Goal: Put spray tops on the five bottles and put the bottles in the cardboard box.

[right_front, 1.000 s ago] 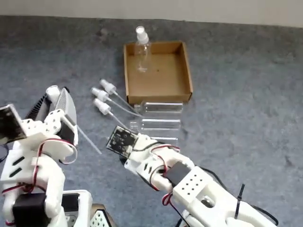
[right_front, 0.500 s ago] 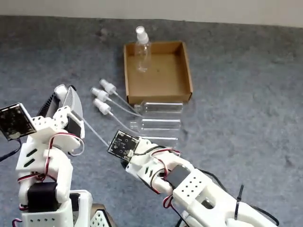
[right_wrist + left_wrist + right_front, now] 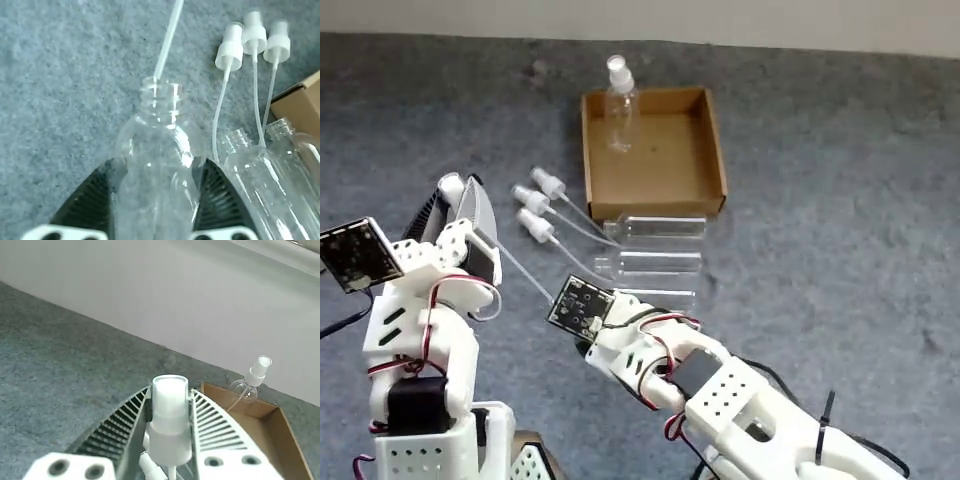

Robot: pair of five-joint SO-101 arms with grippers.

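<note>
Five bottles are in sight: a capped bottle upright in the box, three bare bottles lying on the worktop just beside the box, and a fifth bottle clamped between the right fingers. Five tops: one on the capped bottle, three loose tops side by side, and one top pinched in the left fingers — its tube tip at the fifth bottle's mouth. A second ago that tube pointed at bare worktop — the left arm has since swung it across.
</note>
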